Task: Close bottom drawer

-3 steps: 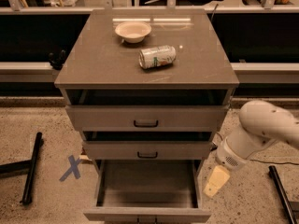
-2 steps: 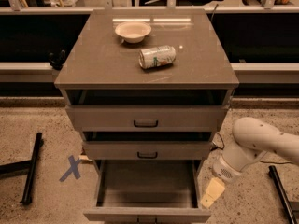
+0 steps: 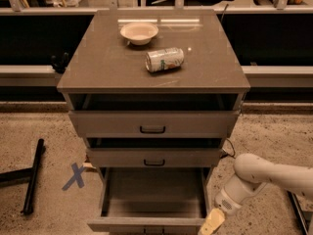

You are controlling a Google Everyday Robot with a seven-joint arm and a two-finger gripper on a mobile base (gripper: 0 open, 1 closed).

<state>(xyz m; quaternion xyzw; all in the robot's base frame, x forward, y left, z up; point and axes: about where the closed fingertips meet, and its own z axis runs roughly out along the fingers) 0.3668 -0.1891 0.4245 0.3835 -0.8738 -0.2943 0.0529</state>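
The bottom drawer (image 3: 154, 196) of the grey-taupe cabinet stands pulled far out, showing a plain grey inside. Its front panel (image 3: 146, 225) is at the lower edge of the view, and its handle is cut off there. My gripper (image 3: 212, 223) is low at the right of that front panel, beside its right corner, at the end of a white arm (image 3: 264, 175) that comes in from the right. It holds nothing that I can see.
The top drawer (image 3: 152, 124) and the middle drawer (image 3: 154, 157) stand slightly out. A white bowl (image 3: 139, 33) and a can on its side (image 3: 164, 59) lie on the cabinet top. A black bar (image 3: 32, 176) and a blue X mark (image 3: 74, 176) are on the floor at left.
My arm and gripper have moved down and a little forward, along the right side of the bottom drawer, toward its front panel. The drawer has not moved.
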